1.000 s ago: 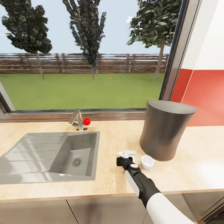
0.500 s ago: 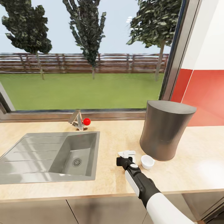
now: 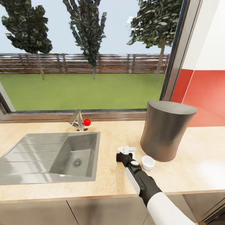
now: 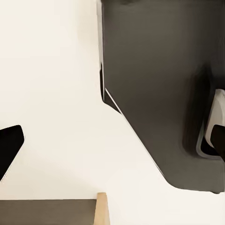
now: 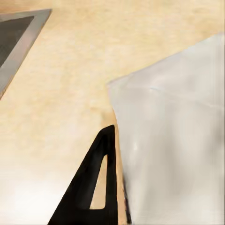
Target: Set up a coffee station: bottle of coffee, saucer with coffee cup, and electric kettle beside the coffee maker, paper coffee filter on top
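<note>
Coffee cup (image 3: 147,162) between right hand (image 3: 124,152) and coffee maker (image 3: 164,130).

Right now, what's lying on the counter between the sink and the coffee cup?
In the head view, the paper coffee filter lies there with the right gripper at it, between the sink and the coffee cup; otherwise bare kitchen countertop.

R arm stretched fwd, gripper (image 3: 125,153) low, clamping thin sheet.

Light wood kitchen countertop (image 3: 112,184): inset steel sink (image 3: 50,156) left; coffee maker (image 3: 165,134) right, coffee cup (image 3: 148,162) and paper coffee filter (image 3: 126,149) near it.
</note>
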`<state>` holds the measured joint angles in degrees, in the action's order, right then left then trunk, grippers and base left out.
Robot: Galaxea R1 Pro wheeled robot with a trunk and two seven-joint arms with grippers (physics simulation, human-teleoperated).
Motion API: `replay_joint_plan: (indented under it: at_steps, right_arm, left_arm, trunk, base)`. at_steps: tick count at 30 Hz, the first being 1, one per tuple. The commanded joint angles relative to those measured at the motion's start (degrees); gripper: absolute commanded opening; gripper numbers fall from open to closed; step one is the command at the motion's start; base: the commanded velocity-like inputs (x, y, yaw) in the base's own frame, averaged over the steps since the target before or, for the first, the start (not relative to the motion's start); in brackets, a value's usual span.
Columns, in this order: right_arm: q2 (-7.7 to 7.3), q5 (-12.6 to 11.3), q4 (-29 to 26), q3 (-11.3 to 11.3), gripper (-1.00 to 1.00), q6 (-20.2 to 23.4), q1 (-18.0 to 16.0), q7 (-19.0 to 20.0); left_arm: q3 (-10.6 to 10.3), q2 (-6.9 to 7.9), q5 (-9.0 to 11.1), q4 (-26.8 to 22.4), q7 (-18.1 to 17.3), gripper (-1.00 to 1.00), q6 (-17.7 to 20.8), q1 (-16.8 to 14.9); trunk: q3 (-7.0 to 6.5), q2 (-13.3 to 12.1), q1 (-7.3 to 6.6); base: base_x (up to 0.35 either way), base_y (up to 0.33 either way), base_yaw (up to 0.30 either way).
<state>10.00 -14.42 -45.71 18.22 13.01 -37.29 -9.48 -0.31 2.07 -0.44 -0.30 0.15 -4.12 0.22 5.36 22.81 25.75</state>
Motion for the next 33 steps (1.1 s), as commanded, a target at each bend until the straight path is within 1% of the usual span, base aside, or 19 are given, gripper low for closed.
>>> replay_joint_plan:
  at_steps: [1, 3, 5, 7, 10, 11, 13, 15, 17, 19, 20, 21, 23, 24, 26, 27, 28, 30, 33]
  right_arm:
    - [0.0, -0.6, -1.8, 0.2, -1.0, 0.4, -0.1, -0.6]
    - [0.0, -0.6, -5.1, 0.2, -1.0, 1.9, -0.2, -0.6]
    - [0.0, -0.6, -7.4, 0.2, -1.0, 4.5, -0.6, -0.7]
    - [0.0, -0.6, -10.6, 0.2, -1.0, 9.1, -1.9, -0.7]
    - [0.0, -0.7, -14.5, 0.1, -1.0, 15.5, -6.1, -0.9]
    - [0.0, -0.7, -15.1, 0.1, -1.0, 16.3, -7.0, -0.9]
    - [0.0, -0.9, -16.8, 0.0, -1.0, 19.1, -10.9, -1.0]
    - [0.0, -2.0, -18.7, 0.0, -1.0, 21.0, -14.2, -1.1]
    - [0.0, -4.3, -23.1, 0.0, -1.0, 22.6, -16.0, -1.1]
    - [0.0, -6.9, -28.2, 0.1, -1.0, 25.3, -16.7, -1.1]
    - [0.0, -8.1, -31.0, 0.2, -1.0, 27.6, -16.9, -1.1]
    - [0.0, -8.8, -33.1, 0.3, -1.0, 29.8, -17.1, -1.0]
    - [0.0, -9.1, -34.3, 0.3, -1.0, 31.2, -17.1, -0.9]
    - [0.0, -9.5, -35.1, 3.2, -1.0, 32.4, -17.2, -0.8]
    - [0.0, -9.5, -35.3, 7.6, -1.0, 32.6, -17.2, -0.8]
    - [0.0, -9.5, -35.4, 8.6, -1.0, 32.7, -17.2, -0.8]
    - [0.0, -9.6, -35.5, 10.4, -1.0, 32.7, -17.2, -0.8]
    - [0.0, -9.6, -35.4, 12.3, -1.0, 32.7, -17.2, -0.8]
    - [0.0, -10.0, -35.2, 13.1, -1.0, 32.7, -17.2, -0.8]
  left_arm:
    - [0.0, 0.44, -0.1, -0.2, 0.0, 1.0, -0.2, 0.0]
    - [0.0, 1.36, -0.1, -0.5, 0.0, 1.0, -0.3, -0.2]
    - [0.0, 1.85, -0.2, -0.6, 0.0, 1.0, -0.4, -0.3]
    - [-0.1, 2.27, -0.2, -0.7, -0.1, 1.0, -0.4, -0.4]
    - [-1.5, 2.67, -1.6, -0.8, -0.2, 1.0, -0.4, -0.6]
    - [-1.8, 2.69, -2.0, -0.8, -0.2, 1.0, -0.3, -0.7]
    - [-2.6, 2.62, -3.9, -0.8, -0.1, 1.0, -0.3, -0.8]
    - [-3.0, 2.47, -5.3, -0.8, 0.1, 1.0, -0.2, -0.8]
    - [-3.1, 2.42, -5.8, -0.7, 0.2, 1.0, -0.2, -0.8]
    - [-2.8, 2.41, -5.8, -0.7, 0.3, 1.0, -0.3, -0.7]
    - [-2.5, 2.41, -5.6, -0.6, 0.3, 1.0, -0.3, -0.6]
    - [-2.2, 2.39, -5.4, -0.6, 0.4, 1.0, -0.3, -0.6]
    - [-1.8, 2.36, -5.3, -0.6, 0.4, 1.0, -0.3, -0.6]
    - [0.5, 2.39, -4.1, -0.5, 0.4, 1.0, -0.3, -0.4]
    - [2.1, 2.4, -2.8, -0.5, 0.3, 1.0, -0.3, -0.4]
    - [2.4, 2.4, -2.6, -0.5, 0.3, 1.0, -0.3, -0.4]
    - [2.9, 2.41, -2.2, -0.5, 0.3, 1.0, -0.3, -0.4]
    - [3.4, 2.35, -1.8, -0.5, 0.3, 1.0, -0.2, -0.4]
    - [3.6, 2.27, -1.6, -0.5, 0.3, 1.0, -0.2, -0.4]
  trunk:
    - [0.11, 0.1, 0.04]
    - [0.11, 0.1, 0.04]
    - [0.11, 0.1, 0.04]
    - [0.11, 0.1, 0.04]
    - [0.11, 0.1, 0.04]
    - [0.11, 0.1, 0.04]
    - [0.11, 0.1, 0.04]
    - [0.11, 0.1, 0.04]
    - [0.11, 0.1, 0.04]
    - [0.11, 0.1, 0.04]
    - [0.11, 0.1, 0.04]
    - [0.11, 0.1, 0.04]
    - [0.11, 0.1, 0.04]
    - [0.11, 0.1, 0.04]
    - [0.11, 0.1, 0.04]
    - [0.11, 0.1, 0.04]
    - [0.11, 0.1, 0.04]
    - [0.11, 0.1, 0.04]
    - [0.11, 0.1, 0.04]
  base:
    - [0.0, 0.0, 0.0]
    - [0.0, 0.0, 0.0]
    - [0.0, 0.0, 0.0]
    - [0.0, 0.0, 0.0]
    - [-0.013, -0.087, 0.0]
    - [-0.045, -0.171, 0.0]
    - [-0.089, -0.211, 0.0]
    - [-0.166, -0.215, 0.0]
    - [-0.23, -0.19, 0.0]
    - [-0.261, -0.173, 0.0]
    - [-0.273, -0.165, 0.0]
    - [-0.277, -0.162, 0.0]
    - [-0.279, -0.161, 0.0]
    - [-0.282, -0.154, 0.0]
    - [-0.292, -0.136, 0.0]
    - [-0.302, -0.11, 0.0]
    - [-0.315, -0.07, 0.0]
    - [-0.327, -0.037, 0.0]
    - [-0.335, -0.016, 0.0]
